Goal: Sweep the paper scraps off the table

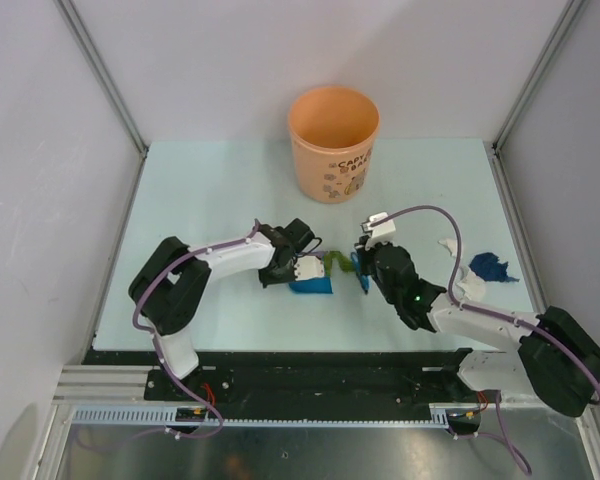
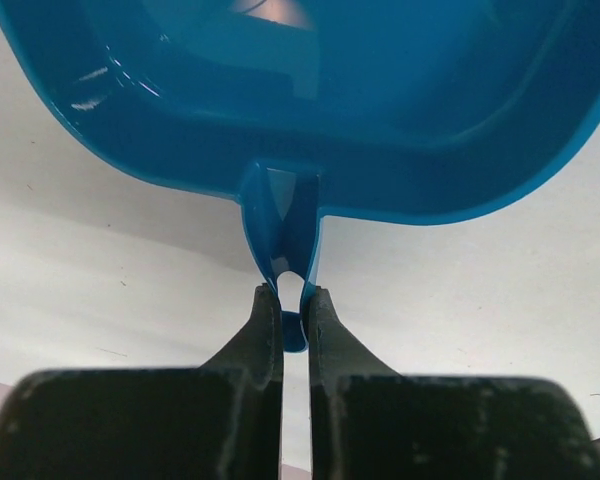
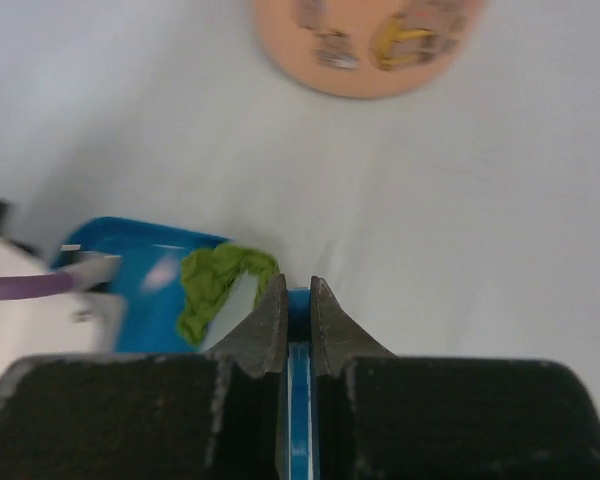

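My left gripper (image 1: 298, 266) is shut on the handle of the blue dustpan (image 1: 313, 286), which lies on the pale green table (image 1: 200, 200). The left wrist view shows the pan (image 2: 380, 100) with its handle between my fingers (image 2: 265, 330). My right gripper (image 1: 364, 268) is shut on the small blue brush (image 3: 299, 400), just right of a green paper scrap (image 1: 335, 262). In the right wrist view the green scrap (image 3: 215, 285) lies at the edge of the dustpan (image 3: 140, 280). A blue scrap (image 1: 488, 266) and white scraps (image 1: 448, 245) lie at the right.
The orange bucket (image 1: 333, 140) stands at the back middle of the table, and its base shows in the right wrist view (image 3: 365, 45). Grey walls close the table on the left, back and right. A black and metal rail (image 1: 310, 365) runs along the near edge.
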You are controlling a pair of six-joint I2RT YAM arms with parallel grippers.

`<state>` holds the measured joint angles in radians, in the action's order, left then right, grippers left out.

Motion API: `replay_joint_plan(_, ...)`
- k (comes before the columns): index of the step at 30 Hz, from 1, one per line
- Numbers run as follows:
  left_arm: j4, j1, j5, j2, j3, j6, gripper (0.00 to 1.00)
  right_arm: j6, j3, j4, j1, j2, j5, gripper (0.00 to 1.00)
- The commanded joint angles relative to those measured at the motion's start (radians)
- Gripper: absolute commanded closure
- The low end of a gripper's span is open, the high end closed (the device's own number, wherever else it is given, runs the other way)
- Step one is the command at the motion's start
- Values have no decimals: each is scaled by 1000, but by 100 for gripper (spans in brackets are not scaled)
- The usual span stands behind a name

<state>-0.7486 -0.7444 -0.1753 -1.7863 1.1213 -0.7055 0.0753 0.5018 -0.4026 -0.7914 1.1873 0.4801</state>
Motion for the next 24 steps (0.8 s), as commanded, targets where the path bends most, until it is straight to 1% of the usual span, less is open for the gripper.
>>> replay_joint_plan(1, -20, -7, 39, -22, 34, 18, 100, 78, 63, -166, -66, 56, -175, 100)
replay_joint_plan(4, -20, -9, 53, -27, 41, 27, 100, 37, 138, -162, -133, 83, -181, 100)
replay_joint_plan(6, -20, -7, 60, -24, 43, 31, 100, 2, 168, -150, -170, 86, -155, 100)
replay_joint_plan(9, -20, -7, 76, -16, 40, 35, 100, -12, 181, -107, -180, 46, -109, 100)
replay_joint_plan(10, -20, -6, 86, -12, 43, 41, 100, -19, 181, -69, -180, 26, -69, 100)
replay_joint_plan(14, -17, 7, 135, 13, 58, 70, 100, -46, 181, 47, -180, -95, 58, 100)
replay_joint_plan(18, -17, 14, 192, 57, 86, 92, 100, -72, 181, 152, -180, -283, 179, 100)
replay_joint_plan(20, -17, 16, 215, 96, 101, 92, 100, -97, 179, 205, -177, -346, 239, 100)
replay_joint_plan(21, -18, 16, 220, 109, 107, 95, 100, -103, 178, 223, -175, -400, 256, 100)
replay_joint_plan(24, -23, 16, 220, 162, 133, 101, 100, -112, 173, 290, -151, -489, 328, 100)
